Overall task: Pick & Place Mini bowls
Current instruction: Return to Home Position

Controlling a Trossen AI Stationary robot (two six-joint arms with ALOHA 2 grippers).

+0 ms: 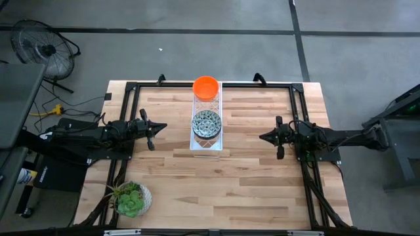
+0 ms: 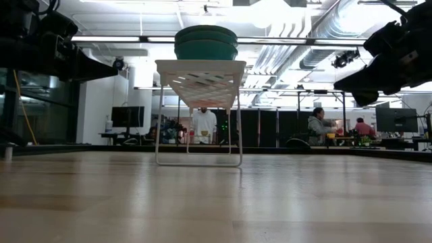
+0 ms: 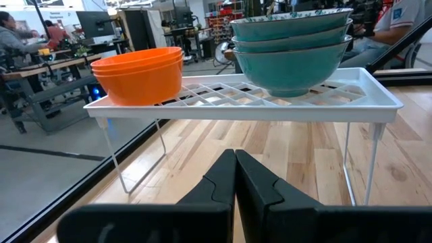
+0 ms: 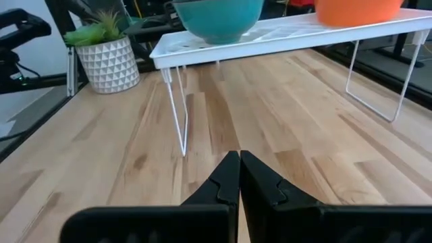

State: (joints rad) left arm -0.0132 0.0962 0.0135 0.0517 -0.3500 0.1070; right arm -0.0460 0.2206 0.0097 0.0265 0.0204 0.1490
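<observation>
Middle of the wooden worktop [image 1: 249, 183]: a white wire shelf [image 1: 206, 147], long axis running 12 to 6 o'clock. On the shelf, all the mini bowls in sight, in two piles. At the 12 o'clock end, the orange pile [image 1: 206, 86], nested upright; count not clear from any view. Toward the 6 o'clock end, the patterned pile [image 1: 206, 124], three bowls nested upright, blue-grey and white inside, teal outside. Piles apart, with bare grid between them.

Left hand [image 1: 162, 126]: at 9 o'clock of the shelf, raised above the worktop, apart from the shelf, tips aimed at it. Fingers [image 3: 219, 181] pressed together, nothing between. Right hand [image 1: 264, 137]: at 3 o'clock of the shelf, likewise apart, tips aimed at it, fingers [image 4: 221, 181] pressed together on nothing.

Near the worktop's 7 o'clock corner, a green plant in a white faceted pot [image 1: 133, 198]. Off the worktop at 10 o'clock, a fan [image 1: 42, 47] on the floor. Beyond the worktop in the low view, a standing person [image 2: 204, 125] and a seated person [image 2: 318, 125].
</observation>
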